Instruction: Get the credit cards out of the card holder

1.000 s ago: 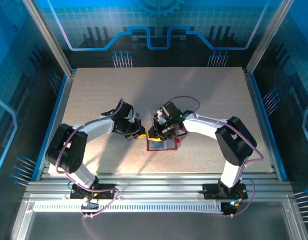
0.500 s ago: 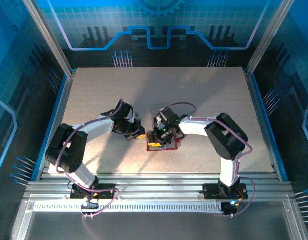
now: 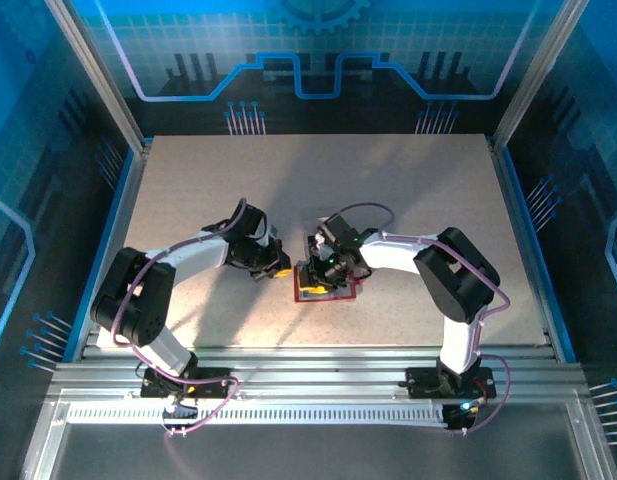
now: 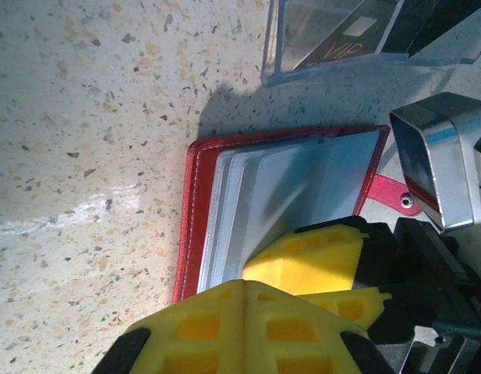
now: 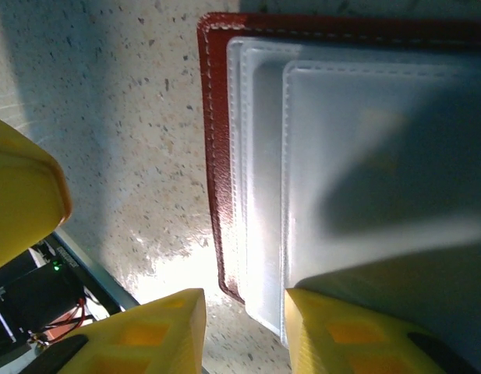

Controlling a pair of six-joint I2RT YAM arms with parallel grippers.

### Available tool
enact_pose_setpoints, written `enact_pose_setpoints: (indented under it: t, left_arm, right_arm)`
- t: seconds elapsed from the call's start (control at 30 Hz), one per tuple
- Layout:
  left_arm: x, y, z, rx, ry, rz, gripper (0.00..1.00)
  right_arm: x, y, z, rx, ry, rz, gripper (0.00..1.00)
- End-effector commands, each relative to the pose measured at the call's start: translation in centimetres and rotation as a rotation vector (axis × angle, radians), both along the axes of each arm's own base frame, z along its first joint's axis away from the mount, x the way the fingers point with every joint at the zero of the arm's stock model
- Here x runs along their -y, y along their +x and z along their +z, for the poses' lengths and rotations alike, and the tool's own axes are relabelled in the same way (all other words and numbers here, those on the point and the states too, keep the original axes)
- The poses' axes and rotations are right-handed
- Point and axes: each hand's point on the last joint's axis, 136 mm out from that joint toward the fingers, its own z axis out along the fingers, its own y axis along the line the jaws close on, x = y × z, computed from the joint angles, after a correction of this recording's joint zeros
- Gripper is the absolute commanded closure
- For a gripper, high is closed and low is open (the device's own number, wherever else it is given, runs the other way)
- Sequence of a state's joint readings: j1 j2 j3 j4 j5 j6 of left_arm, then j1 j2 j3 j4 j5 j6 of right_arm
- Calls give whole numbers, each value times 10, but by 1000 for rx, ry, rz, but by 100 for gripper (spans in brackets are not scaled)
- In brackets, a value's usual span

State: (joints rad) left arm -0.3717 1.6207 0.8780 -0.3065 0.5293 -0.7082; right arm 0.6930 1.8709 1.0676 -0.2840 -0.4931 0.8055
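a: where did the card holder sit?

b: the red card holder (image 4: 302, 183) lay open and flat on the speckled table (image 4: 92, 117), between the 2 arms and close in front of them. its pale grey pockets faced up and its red clasp tab (image 4: 390, 192) stuck out past 1 edge.

a: and the left claw?

b: the left gripper (image 4: 242, 292) was pressed together, its 2 yellow fingers meeting along a seam with nothing between them. the tips were at the holder's edge. from the right wrist view it stood over bare table, just beside the red border. i could not tell whether it touched the holder.

a: the right one?

b: the right gripper (image 5: 244, 308) stood narrowly parted. 1 finger was over the grey pocket and the other over the table just outside the red border, so the holder's corner lay in the gap. in the left wrist view a yellow finger of it lay against the pocket. i could not tell whether it pressed down.

a: any cards?

b: 1 dark card (image 4: 337, 43) with "vip" lettering lay in a clear tray (image 4: 273, 47) near the holder's far edge, apart from it. i could not tell whether the pockets held cards.
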Motion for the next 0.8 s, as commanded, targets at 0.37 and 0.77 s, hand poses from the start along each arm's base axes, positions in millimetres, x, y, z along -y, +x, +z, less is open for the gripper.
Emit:
enact_pose_setpoints:
  t: [0.37, 0.77]
  left_arm:
    - [42, -11, -14, -52, -34, -60, 100]
    - [59, -8, -27, -93, -62, -60, 100]
  right_arm:
    - [33, -5, 1, 27, -153, -8, 69]
    - [44, -8, 4, 51, -190, -4, 77]
